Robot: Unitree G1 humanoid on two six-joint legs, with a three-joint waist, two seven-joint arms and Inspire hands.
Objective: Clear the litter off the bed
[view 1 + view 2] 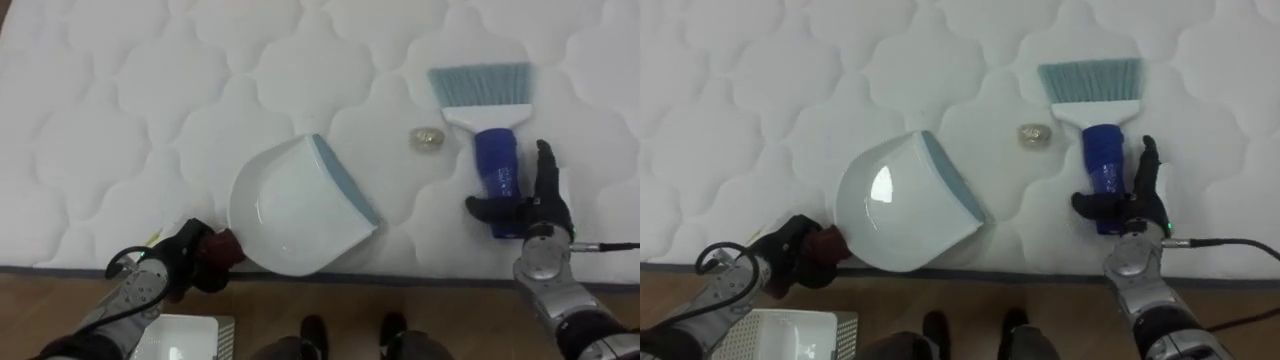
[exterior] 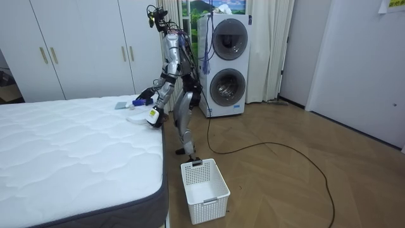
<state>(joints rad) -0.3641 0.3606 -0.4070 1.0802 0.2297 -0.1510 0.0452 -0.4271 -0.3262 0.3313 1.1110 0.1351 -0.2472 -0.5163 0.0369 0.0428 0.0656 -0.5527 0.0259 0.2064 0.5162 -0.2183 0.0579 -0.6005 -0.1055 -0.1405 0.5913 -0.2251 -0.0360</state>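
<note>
Left hand (image 1: 185, 262) grips dustpan (image 1: 295, 210); scrap (image 1: 427, 138) outside it beside brush (image 1: 490, 120); basket (image 2: 215, 201) on floor (image 2: 285, 190).

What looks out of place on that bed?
A small crumpled pale scrap lies on the white mattress, between the dustpan held by the left robot hand and the brush beside the right robot hand. It is the only litter visible on the quilted surface; nothing looks spilled or damaged.
</note>
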